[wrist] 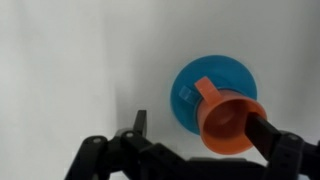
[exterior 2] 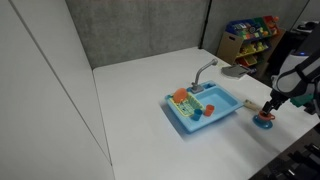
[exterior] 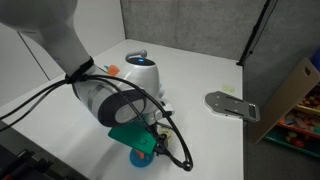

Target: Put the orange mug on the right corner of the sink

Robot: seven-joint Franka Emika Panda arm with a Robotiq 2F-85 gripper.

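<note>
The orange mug [wrist: 230, 125] stands upright on a round blue saucer [wrist: 195, 80], with its handle pointing up-left in the wrist view. My gripper [wrist: 200, 125] is open. Its right finger lies at the mug's right rim and its left finger is well clear of the mug above the bare table. In an exterior view the gripper [exterior 2: 269, 104] hangs over the saucer [exterior 2: 264, 123], to the right of the light blue sink [exterior 2: 222, 112]. The sink [exterior: 150, 78] also shows behind my arm. The saucer [exterior: 140, 157] peeks out below the gripper and the mug is partly hidden there.
The sink holds a flat orange dish [exterior 2: 181, 97] and small toys, and has a grey faucet [exterior 2: 204, 70]. A grey flat piece [exterior: 230, 103] lies on the table. A toy shelf [exterior 2: 250, 30] stands at the back. The saucer sits near the table's front edge.
</note>
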